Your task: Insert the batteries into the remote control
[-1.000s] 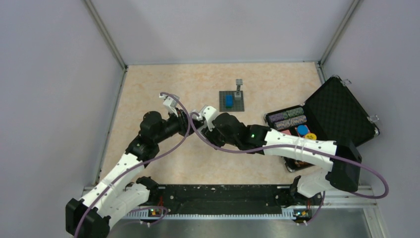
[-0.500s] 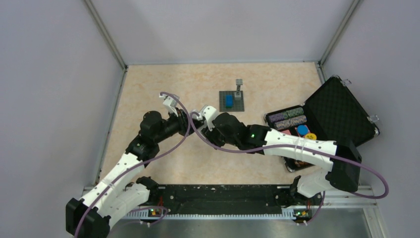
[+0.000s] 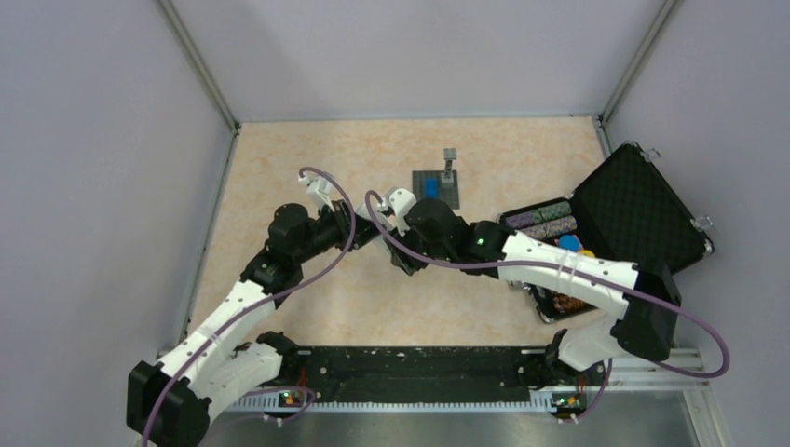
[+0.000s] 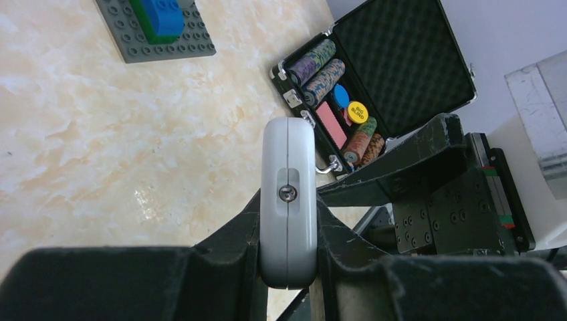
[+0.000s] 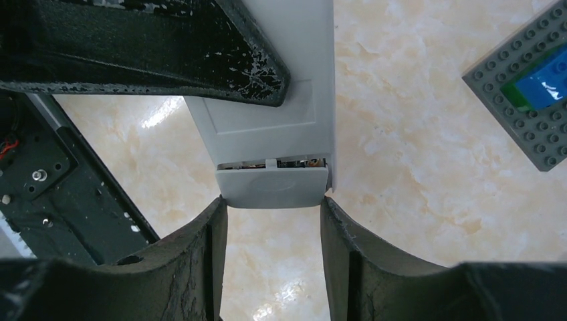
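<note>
Clamping the remote control [image 4: 288, 200] edge-on above mid-surface, the left fingers [image 4: 227, 251] steady it while the right fingers [image 5: 200, 254] pinch its part-slid back cover [image 5: 273, 186]; no batteries show, so loading looks unfinished.

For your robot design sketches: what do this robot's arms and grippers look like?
The left arm and right arm have white shells between black joints. A purple cable loops along each. A green light glows on the right arm. The fingers are black, wedge-shaped, scuffed with pale flecks.
</note>
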`<state>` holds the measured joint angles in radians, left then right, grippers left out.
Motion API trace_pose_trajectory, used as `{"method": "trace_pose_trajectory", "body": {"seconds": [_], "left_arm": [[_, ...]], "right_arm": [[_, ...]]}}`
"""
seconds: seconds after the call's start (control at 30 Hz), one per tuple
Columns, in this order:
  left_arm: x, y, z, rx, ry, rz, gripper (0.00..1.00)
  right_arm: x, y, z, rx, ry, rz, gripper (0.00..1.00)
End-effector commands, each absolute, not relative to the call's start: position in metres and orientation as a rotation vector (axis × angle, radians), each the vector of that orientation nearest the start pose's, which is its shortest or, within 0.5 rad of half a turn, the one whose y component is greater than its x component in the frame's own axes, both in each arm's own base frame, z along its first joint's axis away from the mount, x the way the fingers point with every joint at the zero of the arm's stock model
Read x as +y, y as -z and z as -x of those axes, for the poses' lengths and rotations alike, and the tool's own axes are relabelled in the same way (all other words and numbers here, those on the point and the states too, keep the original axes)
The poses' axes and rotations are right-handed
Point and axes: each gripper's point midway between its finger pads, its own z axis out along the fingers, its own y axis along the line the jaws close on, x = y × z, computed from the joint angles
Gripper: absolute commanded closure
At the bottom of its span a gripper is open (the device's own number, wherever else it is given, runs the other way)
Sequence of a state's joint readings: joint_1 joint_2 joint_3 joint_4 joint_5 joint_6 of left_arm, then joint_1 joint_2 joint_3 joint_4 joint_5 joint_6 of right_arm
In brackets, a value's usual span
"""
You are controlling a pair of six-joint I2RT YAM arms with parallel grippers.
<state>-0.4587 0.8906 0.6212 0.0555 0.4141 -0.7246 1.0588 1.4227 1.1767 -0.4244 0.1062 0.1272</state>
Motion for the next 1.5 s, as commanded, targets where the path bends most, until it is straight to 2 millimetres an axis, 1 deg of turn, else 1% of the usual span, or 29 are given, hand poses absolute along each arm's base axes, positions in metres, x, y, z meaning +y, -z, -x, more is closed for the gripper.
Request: {"method": "trace_pose_trajectory", "body": {"seconds": [0.0, 0.2, 0.53, 0.77, 0.93, 1.1, 1.23, 1.3, 1.37, 1.4, 1.47], "left_arm": [[-0.252, -0.258, -0.208, 1.961, 1.467, -0.135, 1.0], [-0.251, -0.244, -0.207, 2.025, 1.444, -0.124, 1.0], [-0.251, -0.238, -0.208, 2.06, 1.462, -0.06, 1.0], [-0.247, -0.233, -0.215, 2.096, 1.461, -0.012, 1.0], [-0.247, -0.228, -0.217, 2.122, 1.472, 0.012, 1.0], [-0.244, -0.227, -0.221, 2.125, 1.464, 0.04, 1.0], [-0.237, -0.212, -0.225, 2.182, 1.411, 0.108, 1.0], [-0.231, -0.203, -0.229, 2.205, 1.37, 0.148, 1.0], [-0.224, -0.194, -0.233, 2.216, 1.318, 0.182, 1.0], [-0.22, -0.189, -0.235, 2.225, 1.282, 0.202, 1.0], [-0.211, -0.178, -0.239, 2.244, 1.201, 0.239, 1.0]], "right_arm": [[0.37, -0.24, -0.236, 1.943, -0.626, 0.821, 0.67], [0.369, -0.236, -0.235, 1.971, -0.623, 0.832, 0.61], [0.371, -0.241, -0.236, 2.045, -0.629, 0.812, 0.49], [0.371, -0.244, -0.237, 2.091, -0.633, 0.799, 0.47], [0.372, -0.241, -0.239, 2.114, -0.634, 0.788, 0.46], [0.369, -0.236, -0.242, 2.134, -0.606, 0.777, 0.52], [0.363, -0.238, -0.247, 2.142, -0.592, 0.732, 0.53], [0.356, -0.238, -0.252, 2.159, -0.587, 0.67, 0.53], [0.344, -0.235, -0.257, 2.196, -0.575, 0.582, 0.53], [0.335, -0.231, -0.261, 2.22, -0.562, 0.531, 0.53], [0.32, -0.219, -0.262, 2.258, -0.519, 0.48, 0.53]]}}
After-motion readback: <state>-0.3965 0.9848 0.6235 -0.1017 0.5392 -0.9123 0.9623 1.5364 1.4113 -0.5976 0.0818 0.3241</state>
